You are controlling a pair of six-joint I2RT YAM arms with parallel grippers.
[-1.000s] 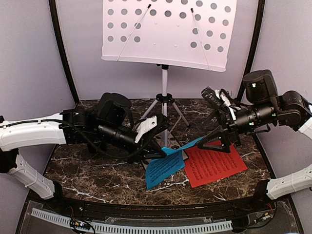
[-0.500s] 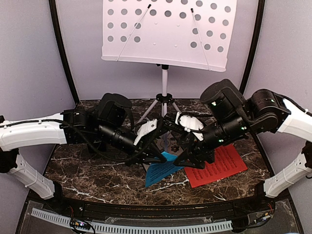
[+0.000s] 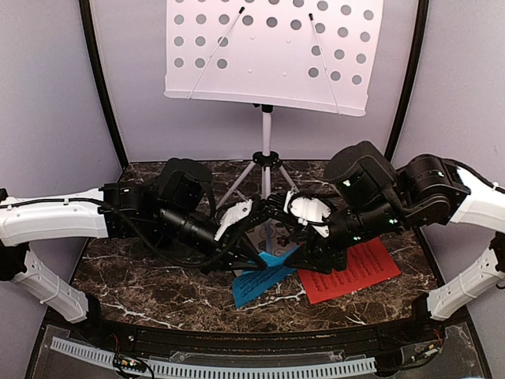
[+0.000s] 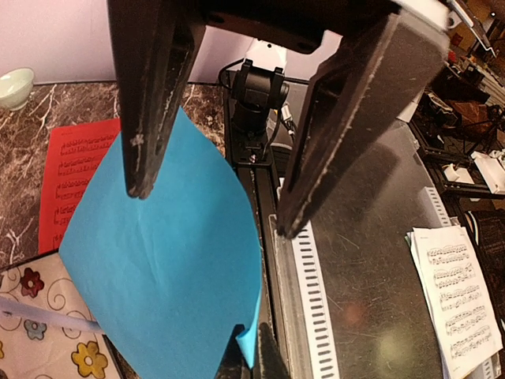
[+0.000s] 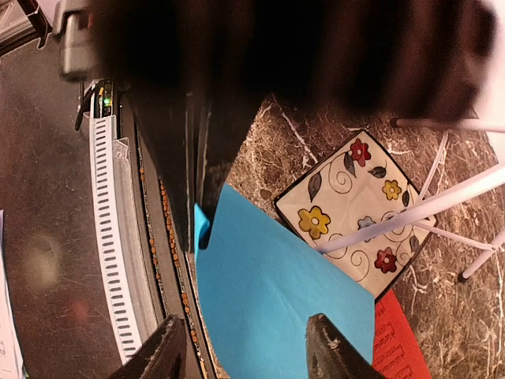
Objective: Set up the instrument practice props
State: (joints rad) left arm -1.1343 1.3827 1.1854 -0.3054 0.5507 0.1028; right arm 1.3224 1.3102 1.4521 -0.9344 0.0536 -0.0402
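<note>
The white perforated music stand [image 3: 268, 51] rises on its tripod [image 3: 267, 170] at the back of the table. My left gripper [image 3: 260, 254] is shut on a corner of the blue music sheet [image 3: 264, 278], which hangs lifted and slightly bent. In the left wrist view the pinched corner shows between my left gripper [image 4: 254, 355] tips. My right gripper [image 3: 304, 257] is open and faces the left one, its fingers [image 4: 146, 103] on either side of the blue sheet [image 4: 158, 260]. The right wrist view shows my right gripper [image 5: 246, 351] straddling the blue sheet [image 5: 276, 304]. The red music sheet [image 3: 347, 272] lies flat at the right.
A square floral tile [image 5: 355, 205] lies under the tripod legs [image 5: 442, 207], partly covered by the blue sheet. A perforated rail [image 3: 237, 367] runs along the table's near edge. A small pale bowl [image 4: 16, 83] sits beyond the red sheet [image 4: 71, 174].
My right arm has swung left from above the red sheet to meet the left gripper at the blue sheet, and its jaws have narrowed. The left gripper has kept its hold.
</note>
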